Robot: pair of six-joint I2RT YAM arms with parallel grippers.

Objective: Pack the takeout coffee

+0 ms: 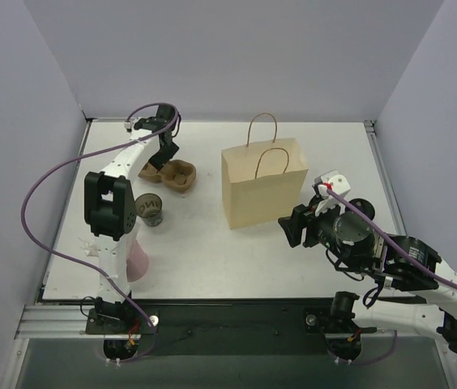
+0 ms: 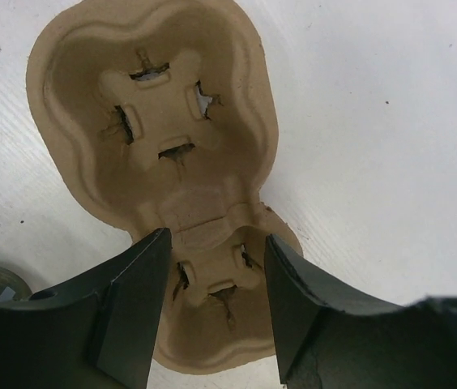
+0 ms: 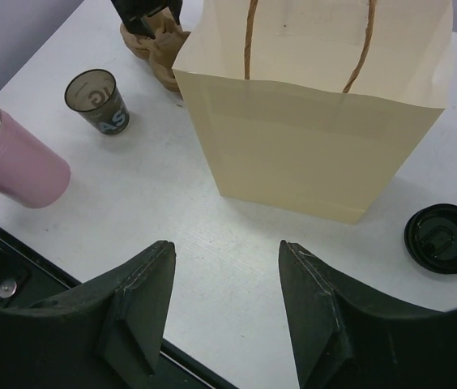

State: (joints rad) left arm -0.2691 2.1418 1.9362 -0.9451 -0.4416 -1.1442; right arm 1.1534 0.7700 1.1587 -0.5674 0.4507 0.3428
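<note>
The takeout coffee cup (image 1: pixel 149 209) is small and black with pale lettering. It stands upright on the table left of the tan paper bag (image 1: pixel 265 190), with no lid on it; it also shows in the right wrist view (image 3: pixel 99 99). A round dark lid (image 3: pixel 444 237) lies flat on the table right of the bag. My left gripper (image 1: pixel 164 158) is open, its jaws either side of the near well of the brown pulp tray (image 2: pixel 172 97). My right gripper (image 3: pixel 227 247) is open and empty above bare table in front of the bag (image 3: pixel 318 138).
A pink cup (image 1: pixel 138 255) with pale sticks stands near the left front edge, beside the left arm; it also shows in the right wrist view (image 3: pixel 14 158). The bag stands upright and open with its handles up. Walls close in the table on three sides.
</note>
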